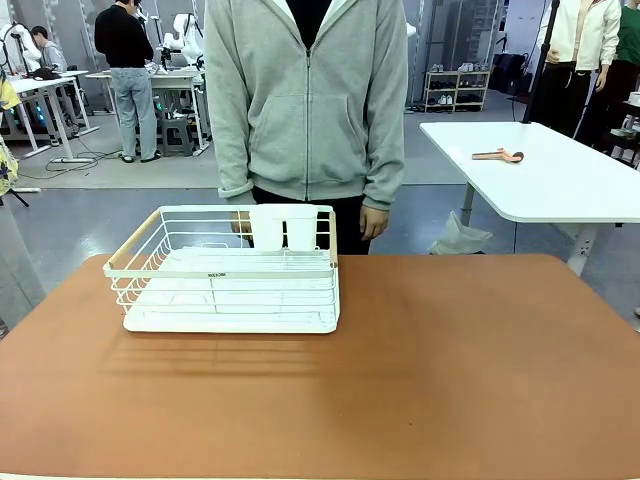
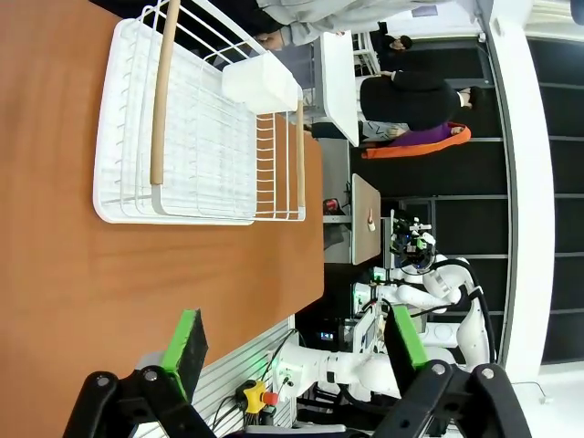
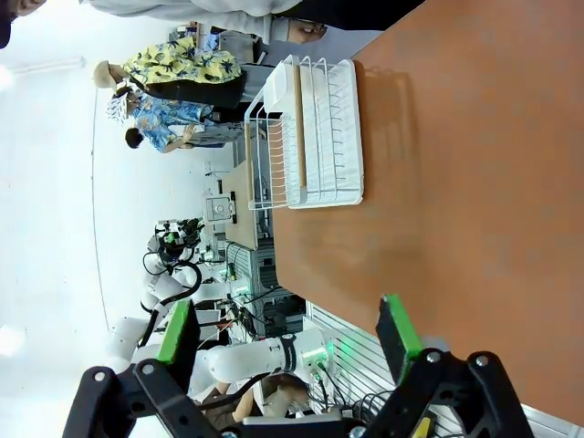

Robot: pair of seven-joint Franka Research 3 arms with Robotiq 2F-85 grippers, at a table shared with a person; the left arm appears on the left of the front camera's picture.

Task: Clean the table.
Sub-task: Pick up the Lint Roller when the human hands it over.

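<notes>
The table has a matte reddish-brown top, also seen in the left wrist view and the right wrist view. A white wire rack with wooden handles stands on its left rear part, and it appears again sideways and farther off. A person in a grey hoodie stands at the far edge with hands hanging down behind the rack. My left gripper is open over the table's near edge, holding nothing. My right gripper is open too, with empty space between its green pads.
A white table with a small wooden tool stands at the back right. Other people and white tables are at the back left. The brown top in front of and to the right of the rack is bare.
</notes>
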